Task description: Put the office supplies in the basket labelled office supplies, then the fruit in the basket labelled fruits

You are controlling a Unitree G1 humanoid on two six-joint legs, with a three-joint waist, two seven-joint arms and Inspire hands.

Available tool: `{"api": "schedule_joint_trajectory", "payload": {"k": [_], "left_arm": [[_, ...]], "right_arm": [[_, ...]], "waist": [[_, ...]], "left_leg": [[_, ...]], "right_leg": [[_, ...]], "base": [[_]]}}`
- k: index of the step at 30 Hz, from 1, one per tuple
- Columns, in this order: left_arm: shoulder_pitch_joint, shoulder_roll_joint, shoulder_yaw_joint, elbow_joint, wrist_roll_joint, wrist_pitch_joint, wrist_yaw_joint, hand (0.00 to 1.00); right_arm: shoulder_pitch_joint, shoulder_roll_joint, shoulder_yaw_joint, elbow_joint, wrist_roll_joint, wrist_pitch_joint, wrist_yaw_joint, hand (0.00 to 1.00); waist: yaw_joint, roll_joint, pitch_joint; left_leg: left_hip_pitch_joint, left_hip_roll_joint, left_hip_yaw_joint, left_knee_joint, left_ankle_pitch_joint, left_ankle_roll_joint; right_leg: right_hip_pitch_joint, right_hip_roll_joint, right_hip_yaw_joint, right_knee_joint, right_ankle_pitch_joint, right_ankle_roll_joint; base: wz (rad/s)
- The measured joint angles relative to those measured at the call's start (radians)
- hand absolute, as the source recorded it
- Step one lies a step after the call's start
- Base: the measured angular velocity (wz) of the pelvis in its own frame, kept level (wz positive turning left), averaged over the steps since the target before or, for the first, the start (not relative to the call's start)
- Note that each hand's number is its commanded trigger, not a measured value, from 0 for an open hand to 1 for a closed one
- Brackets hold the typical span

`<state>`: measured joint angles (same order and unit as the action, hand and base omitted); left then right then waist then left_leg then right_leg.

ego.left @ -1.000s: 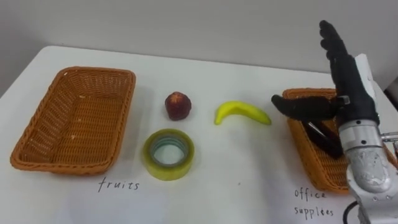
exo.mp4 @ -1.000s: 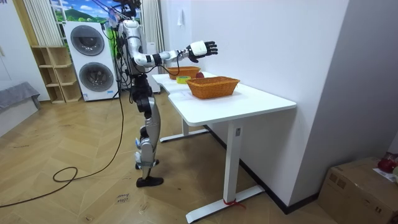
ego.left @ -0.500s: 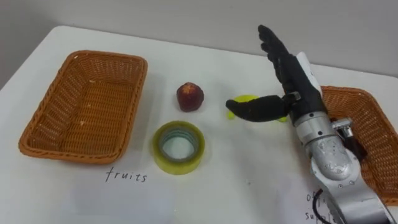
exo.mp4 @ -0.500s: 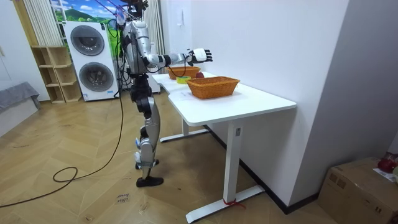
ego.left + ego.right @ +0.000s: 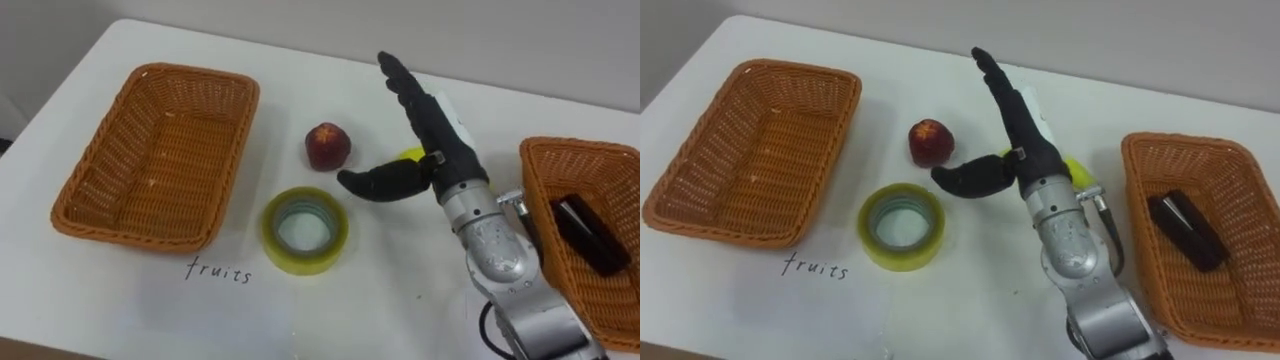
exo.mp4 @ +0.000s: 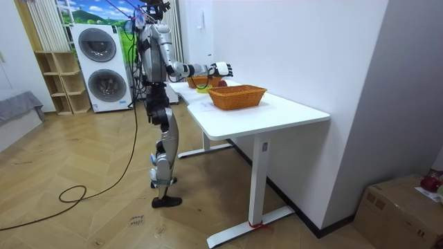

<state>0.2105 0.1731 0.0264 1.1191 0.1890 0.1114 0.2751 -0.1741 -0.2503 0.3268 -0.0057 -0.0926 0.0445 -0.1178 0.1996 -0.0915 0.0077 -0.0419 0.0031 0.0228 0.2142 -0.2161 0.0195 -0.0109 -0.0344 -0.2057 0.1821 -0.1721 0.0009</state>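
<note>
The robot stands at the long side of the white table (image 5: 90,300), its right hand (image 5: 444,146) held over the banana (image 5: 1076,171), fingers straight and thumb spread wide, gripping nothing. The apple (image 5: 327,146) lies just left of the thumb and the tape roll (image 5: 305,230) below it. A dark object (image 5: 588,235) lies in the office basket (image 5: 560,148), with the fruit basket (image 5: 155,150) at far left
</note>
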Motion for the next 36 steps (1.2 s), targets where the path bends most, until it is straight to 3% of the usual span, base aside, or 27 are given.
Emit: {"api": "schedule_joint_trajectory", "payload": {"k": [8, 11, 25, 36], "left_arm": [[-0.001, -0.001, 0.0, -0.013, 0.0, 0.013, 0.004, 0.0], [0.0, -0.003, 0.0, -0.017, 0.0, 0.016, 0.004, 0.0], [0.001, -0.009, -0.011, -0.021, 0.002, 0.022, 0.003, 0.0], [-0.003, -0.009, -0.011, -0.036, 0.003, 0.01, 0.004, 0.0]], "right_arm": [[-0.002, 0.003, 0.014, 0.016, -0.036, 0.016, 0.0, 0.0], [-0.002, 0.004, 0.033, 0.02, -0.049, 0.021, 0.001, 0.0], [-0.002, 0.051, 0.051, 0.025, -0.124, 0.022, 0.008, 0.0], [-0.017, 0.065, 0.087, 0.024, -0.188, 0.021, 0.031, 0.0]], "waist": [[0.027, -0.007, -0.0028], [0.03, -0.001, 0.0015], [0.032, 0.008, 0.006], [0.056, 0.003, -0.001]], "left_leg": [[0.005, 0.0, 0.005, 0.0, 0.003, 0.0], [0.017, 0.001, 0.004, -0.001, 0.003, -0.001], [0.031, 0.0, 0.0, -0.01, 0.003, -0.001], [0.035, -0.001, 0.001, -0.016, 0.004, -0.001]], "right_leg": [[0.004, 0.002, 0.007, 0.0, 0.002, -0.001], [0.017, 0.003, 0.007, 0.0, 0.002, -0.001], [0.028, 0.005, 0.003, 0.0, 0.003, -0.003], [0.032, 0.004, 0.002, -0.013, 0.003, -0.003]], "base": [[-0.02], [0.0], [0.0], [0.0]]}}
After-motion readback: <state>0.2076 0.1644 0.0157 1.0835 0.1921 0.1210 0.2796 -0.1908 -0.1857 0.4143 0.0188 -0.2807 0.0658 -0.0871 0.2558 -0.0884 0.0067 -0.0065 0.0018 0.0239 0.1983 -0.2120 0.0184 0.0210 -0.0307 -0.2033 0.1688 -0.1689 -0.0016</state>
